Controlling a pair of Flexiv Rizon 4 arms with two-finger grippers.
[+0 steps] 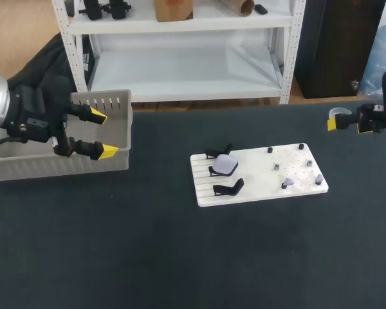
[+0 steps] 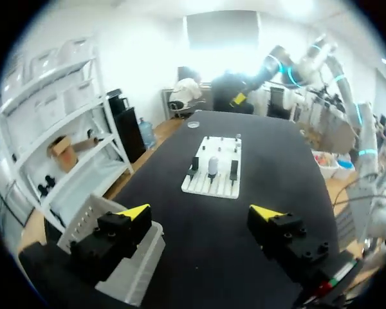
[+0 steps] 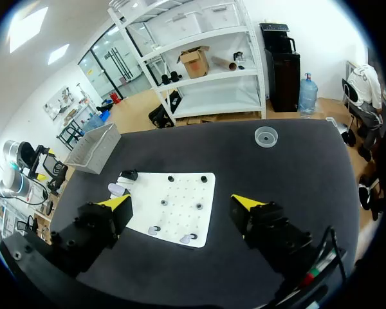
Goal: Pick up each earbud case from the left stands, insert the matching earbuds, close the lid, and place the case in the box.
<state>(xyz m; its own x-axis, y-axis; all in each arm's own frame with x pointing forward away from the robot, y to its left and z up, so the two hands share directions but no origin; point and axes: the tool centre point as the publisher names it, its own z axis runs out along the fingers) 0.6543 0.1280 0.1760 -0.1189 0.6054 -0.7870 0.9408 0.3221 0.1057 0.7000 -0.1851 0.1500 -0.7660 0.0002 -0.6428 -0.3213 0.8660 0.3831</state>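
Observation:
A white board (image 1: 251, 168) lies right of the table's middle. Its left side carries three black stands; the middle one holds a pale earbud case (image 1: 226, 165), and the other two stands (image 1: 228, 187) hold nothing. Small earbuds (image 1: 287, 183) sit on pegs at the board's right side. My left gripper (image 1: 103, 134) hangs open at the front of the grey box (image 1: 64, 166), far left of the board. My right gripper (image 1: 347, 125) is open at the table's far right. In the left wrist view the case (image 2: 213, 165) stands well ahead of the open left gripper (image 2: 199, 212). In the right wrist view the board (image 3: 180, 193) lies ahead of the open right gripper (image 3: 181, 203).
A small clear dish (image 3: 266, 136) sits on the black table near its right rear corner, beside my right gripper. The grey slotted box (image 2: 125, 273) lies under one finger of my left gripper. The dark tabletop stretches between the box and the board.

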